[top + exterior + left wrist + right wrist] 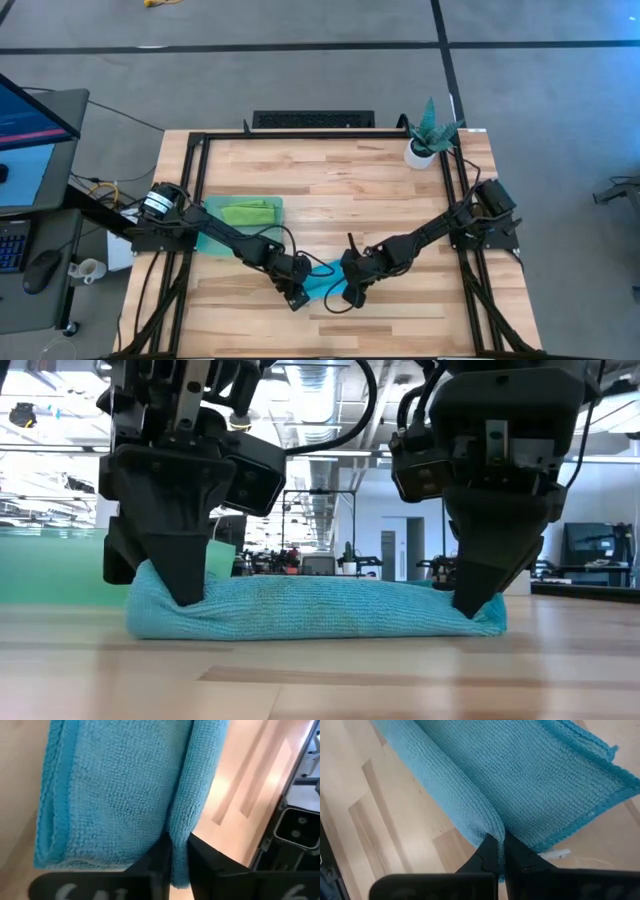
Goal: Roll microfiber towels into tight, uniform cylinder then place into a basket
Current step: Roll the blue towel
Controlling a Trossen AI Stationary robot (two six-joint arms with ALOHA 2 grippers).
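Note:
The sky blue towel [322, 280] lies partly rolled on the table near its front middle, a long low bundle in the low view [320, 610]. My left gripper [297, 288] is shut on its left end and my right gripper [352, 290] is shut on its right end. The lime green towel [248, 212] lies folded in the teal basket [212, 240] at the left, behind my left arm. My left gripper [178, 842] pinches the rolled-over fold [182, 815] of the blue towel between its two fingers at the towel's left end. The fingers point down from above [185, 595]. The towel rests on the table. My right gripper [501, 840] pinches the same rolled fold [487, 822] between its two fingers at the towel's right end. The fingers point down from above [470, 605]. The flat rest of the towel [555, 780] lies spread on the table beyond the fold.
A small potted plant [430, 135] stands at the far right corner. The basket's teal wall [60, 570] shows behind the towel on the left of the low view. Bare wood lies in front of and behind the blue towel.

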